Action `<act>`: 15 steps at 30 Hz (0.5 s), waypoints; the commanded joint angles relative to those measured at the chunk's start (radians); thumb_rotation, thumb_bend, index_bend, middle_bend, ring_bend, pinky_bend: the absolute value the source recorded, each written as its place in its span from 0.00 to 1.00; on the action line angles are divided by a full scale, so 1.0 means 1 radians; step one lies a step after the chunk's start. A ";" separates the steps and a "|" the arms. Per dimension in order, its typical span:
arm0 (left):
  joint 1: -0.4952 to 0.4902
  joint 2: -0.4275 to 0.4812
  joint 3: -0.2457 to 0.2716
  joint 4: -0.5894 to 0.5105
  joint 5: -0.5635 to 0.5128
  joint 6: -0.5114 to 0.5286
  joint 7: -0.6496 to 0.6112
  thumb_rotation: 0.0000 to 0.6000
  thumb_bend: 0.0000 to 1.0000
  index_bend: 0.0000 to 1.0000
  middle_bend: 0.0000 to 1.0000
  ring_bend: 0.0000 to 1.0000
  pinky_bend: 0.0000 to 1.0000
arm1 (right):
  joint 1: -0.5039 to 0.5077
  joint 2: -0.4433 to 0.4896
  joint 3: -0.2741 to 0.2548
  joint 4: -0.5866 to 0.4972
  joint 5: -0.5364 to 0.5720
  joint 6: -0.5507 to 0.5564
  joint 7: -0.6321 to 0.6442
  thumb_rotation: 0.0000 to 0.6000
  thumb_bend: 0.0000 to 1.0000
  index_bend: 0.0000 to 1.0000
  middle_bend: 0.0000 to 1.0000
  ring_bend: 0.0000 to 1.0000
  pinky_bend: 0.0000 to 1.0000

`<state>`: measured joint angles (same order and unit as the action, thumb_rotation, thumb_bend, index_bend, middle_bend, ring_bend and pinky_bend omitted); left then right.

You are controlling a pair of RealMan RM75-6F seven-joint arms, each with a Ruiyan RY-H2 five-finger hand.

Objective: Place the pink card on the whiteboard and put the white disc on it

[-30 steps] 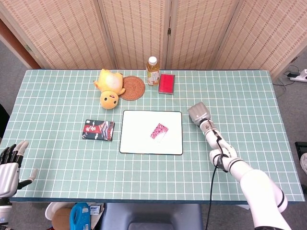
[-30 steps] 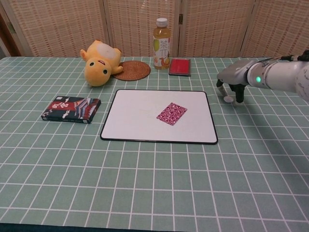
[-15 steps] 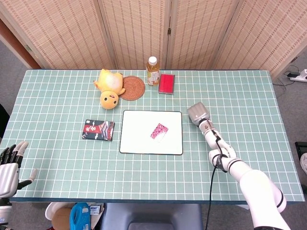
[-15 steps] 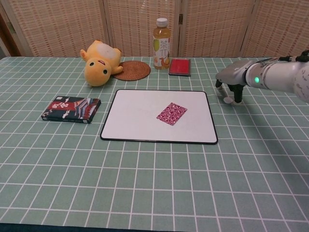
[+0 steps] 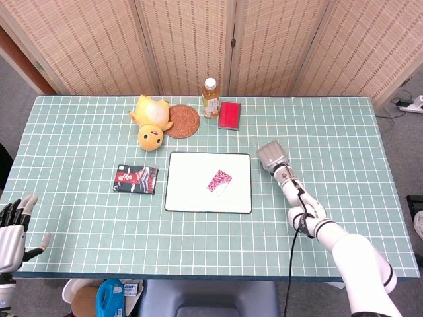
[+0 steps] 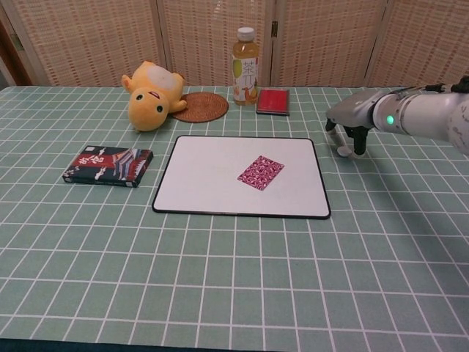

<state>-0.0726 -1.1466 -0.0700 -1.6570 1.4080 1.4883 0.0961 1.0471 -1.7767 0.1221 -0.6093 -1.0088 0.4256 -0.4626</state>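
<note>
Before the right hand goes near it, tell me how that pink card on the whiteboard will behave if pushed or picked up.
The pink card lies flat on the whiteboard, so it is probably thin, light and somewhat bendable. On that smooth-looking surface it would likely slide rather than lift when nudged. With no raised edge visible, pinching it may be awkward.

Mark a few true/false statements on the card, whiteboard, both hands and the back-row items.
1. The pink patterned card lies on the white rectangular whiteboard. True.
2. The right hand holds the card. False: it hangs over the table to the right of the whiteboard, apart from the card.
3. The yellow plush toy stands on the whiteboard. False: it lies behind it, beside the round woven coaster.
4. The tea bottle stands upright. True.
5. The left hand is at the table's near left corner, holding nothing. True.
</note>
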 commanded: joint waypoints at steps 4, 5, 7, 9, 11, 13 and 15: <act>-0.003 0.003 -0.002 -0.006 0.003 0.000 0.004 1.00 0.32 0.00 0.00 0.00 0.00 | -0.005 0.081 0.022 -0.137 -0.019 0.050 0.022 1.00 0.32 0.54 0.95 1.00 1.00; -0.004 0.004 -0.002 -0.007 0.005 -0.001 0.006 1.00 0.32 0.00 0.00 0.00 0.00 | -0.004 0.098 0.028 -0.175 -0.019 0.059 0.026 1.00 0.32 0.54 0.95 1.00 1.00; -0.004 0.006 -0.001 -0.010 0.007 -0.001 0.009 1.00 0.32 0.00 0.00 0.00 0.00 | -0.001 0.122 0.032 -0.232 -0.022 0.070 0.025 1.00 0.32 0.54 0.95 1.00 1.00; -0.005 0.007 -0.002 -0.014 0.009 0.000 0.010 1.00 0.32 0.00 0.00 0.00 0.00 | 0.007 0.141 0.037 -0.292 -0.021 0.076 0.021 1.00 0.32 0.54 0.95 1.00 1.00; -0.004 0.007 -0.002 -0.018 0.012 0.003 0.011 1.00 0.32 0.00 0.00 0.00 0.00 | 0.017 0.150 0.040 -0.341 -0.013 0.077 0.013 1.00 0.32 0.54 0.95 1.00 1.00; -0.004 0.007 0.000 -0.020 0.015 0.003 0.012 1.00 0.32 0.00 0.00 0.00 0.00 | 0.030 0.151 0.041 -0.371 -0.003 0.076 0.002 1.00 0.32 0.54 0.95 1.00 1.00; -0.004 0.008 0.001 -0.021 0.017 0.004 0.012 1.00 0.32 0.00 0.00 0.00 0.00 | 0.048 0.144 0.041 -0.393 0.011 0.074 -0.012 1.00 0.32 0.54 0.95 1.00 1.00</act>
<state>-0.0762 -1.1385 -0.0691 -1.6785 1.4246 1.4928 0.1083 1.0795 -1.6364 0.1596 -0.9845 -1.0098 0.4969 -0.4618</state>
